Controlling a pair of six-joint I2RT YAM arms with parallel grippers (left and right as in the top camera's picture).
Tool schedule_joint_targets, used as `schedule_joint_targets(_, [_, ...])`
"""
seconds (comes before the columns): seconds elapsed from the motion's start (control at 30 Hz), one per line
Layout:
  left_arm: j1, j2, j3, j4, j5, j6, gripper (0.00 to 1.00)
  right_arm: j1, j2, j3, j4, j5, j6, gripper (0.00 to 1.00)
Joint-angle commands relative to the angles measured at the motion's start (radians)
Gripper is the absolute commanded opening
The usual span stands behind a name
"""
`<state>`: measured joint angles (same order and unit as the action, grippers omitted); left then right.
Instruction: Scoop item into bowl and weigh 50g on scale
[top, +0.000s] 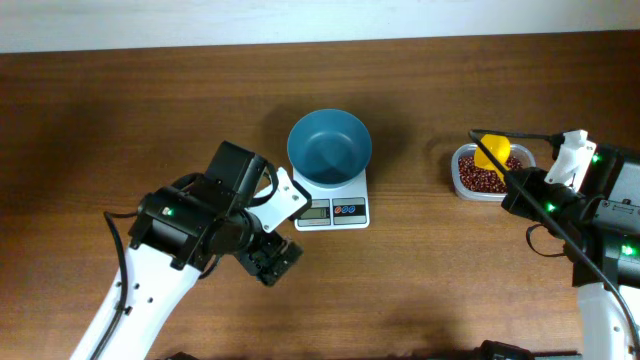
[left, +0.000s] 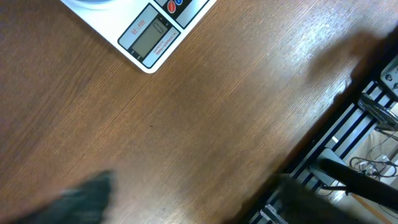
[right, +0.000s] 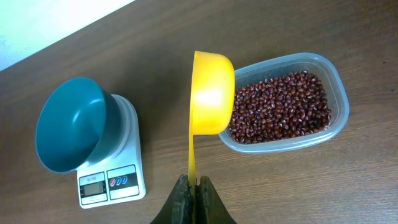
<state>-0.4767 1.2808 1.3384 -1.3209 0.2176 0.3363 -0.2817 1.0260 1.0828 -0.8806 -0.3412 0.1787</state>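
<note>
Two claws are sharing the bench (top: 120, 120). Nearest the front edge, the left claw (top: 272, 262) is hovering over bare wood just in front of the scale (top: 333, 207). Nothing is showing in it, and its own camera is blurring the fingers, but it is standing wide open.

The right claw (right: 193, 198) is pinching the thin handle of a yellow scoop (right: 211, 93). The scoop's long axis is running away and to the left, its cup tipping sideways at the left rim of the clear tub (right: 339, 115). The beans (right: 280, 106) are lying in that tub toward the right edge, just beneath the cup, so the right arm is nearer. The bowl (right: 71, 124) is sitting empty on the scale, mid-bench, well to this claw's left.

Only the right wrist view is showing the grip and the tilt; the overhead is giving just a yellow patch over the beans.
</note>
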Motion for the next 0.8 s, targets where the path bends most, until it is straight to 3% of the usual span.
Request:
schedule_joint_targets(0.0, [-0.001,-0.011,-0.003,-0.001,0.014,0.005,0.99,0.006,-0.004,0.022,0.006,-0.009,-0.011,0.04])
schedule_joint_targets(0.37, [-0.001,-0.011,-0.003,0.002,0.015,0.005,0.99,0.006,-0.004,0.022,0.003,-0.010,-0.010,0.04])
schedule_joint_targets(0.47, [-0.001,-0.011,-0.003,0.001,0.014,0.005,0.99,0.006,-0.004,0.022,0.002,-0.010,-0.010,0.21])
schedule_joint_targets(0.5, [-0.001,-0.011,-0.003,0.001,0.014,0.005,0.99,0.006,-0.003,0.022,-0.002,-0.010,-0.010,0.19])
schedule_joint_targets(0.57, [-0.001,-0.011,-0.003,0.001,0.014,0.005,0.99,0.006,-0.003,0.022,-0.017,-0.005,-0.010,0.05])
schedule_joint_targets(0.77, [-0.001,-0.011,-0.003,0.001,0.014,0.005,0.99,0.006,-0.003,0.022,-0.043,0.013,-0.010,0.04])
